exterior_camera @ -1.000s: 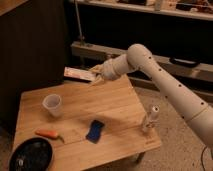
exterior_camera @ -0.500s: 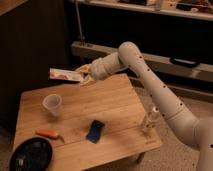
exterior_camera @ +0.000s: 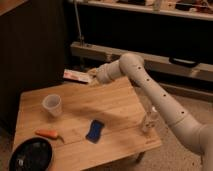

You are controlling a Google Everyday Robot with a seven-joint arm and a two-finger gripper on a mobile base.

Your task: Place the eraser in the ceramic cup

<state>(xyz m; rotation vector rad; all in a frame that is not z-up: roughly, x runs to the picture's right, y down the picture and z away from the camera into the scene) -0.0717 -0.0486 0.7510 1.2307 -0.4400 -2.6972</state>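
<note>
My gripper is at the far edge of the wooden table, at the end of the white arm that reaches in from the right. It is shut on the eraser, a flat block with a white top and reddish marks. The eraser sticks out to the left, held level in the air above the table's back edge. The ceramic cup stands upright on the left part of the table. It is below the eraser, to its left and nearer the front, and apart from it.
A blue sponge-like pad lies near the table's middle front. An orange carrot-like item and a black round plate are at the front left. A small clear bottle stands at the right edge. Dark shelving is behind.
The gripper with the eraser swung left over the table's back edge, then came back right and slightly lower. Things on the table have not moved.
</note>
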